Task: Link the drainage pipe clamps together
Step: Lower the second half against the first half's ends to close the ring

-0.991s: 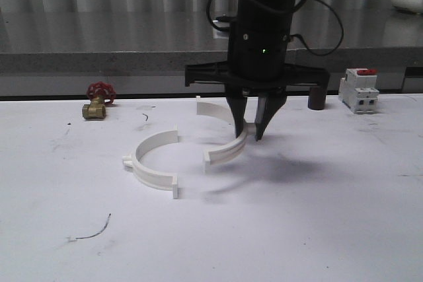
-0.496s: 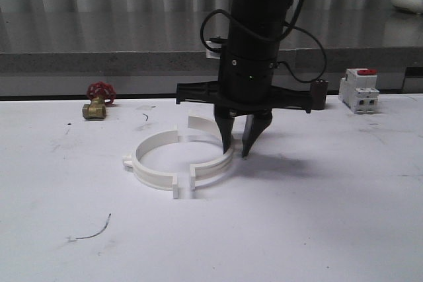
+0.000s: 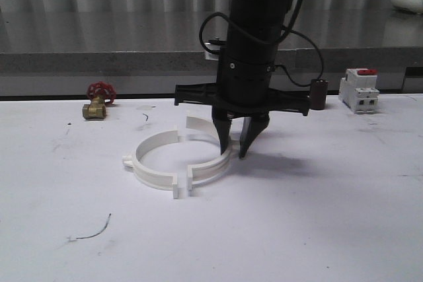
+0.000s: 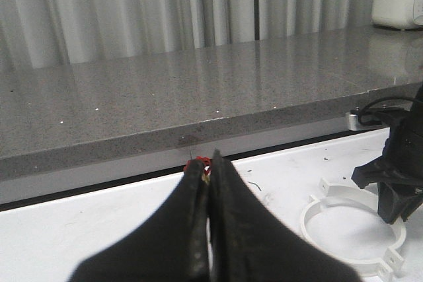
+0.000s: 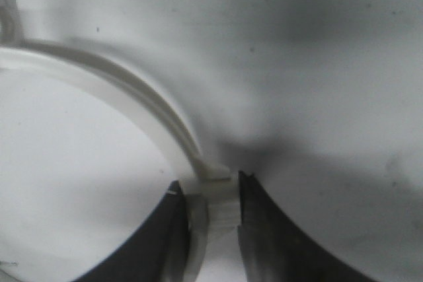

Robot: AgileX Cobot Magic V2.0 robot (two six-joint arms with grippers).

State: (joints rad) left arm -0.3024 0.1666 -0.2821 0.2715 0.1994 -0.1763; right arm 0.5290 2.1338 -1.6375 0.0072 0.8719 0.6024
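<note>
Between the right gripper's [image 3: 234,150] black fingertips sits the right clamp half [image 3: 210,165], pinched at its outer lug (the near end tabs almost meet) beside the left clamp half [image 3: 151,163] on the white table [image 3: 317,216]. Left gripper [image 4: 209,183] hangs pressed together.

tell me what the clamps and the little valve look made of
Clamps: likely molded plastic, uniformly white and matte with thin walls. Valve: body looks like brass, yellowish with a dull metallic sheen; its red handwheel seems painted, material unclear.
</note>
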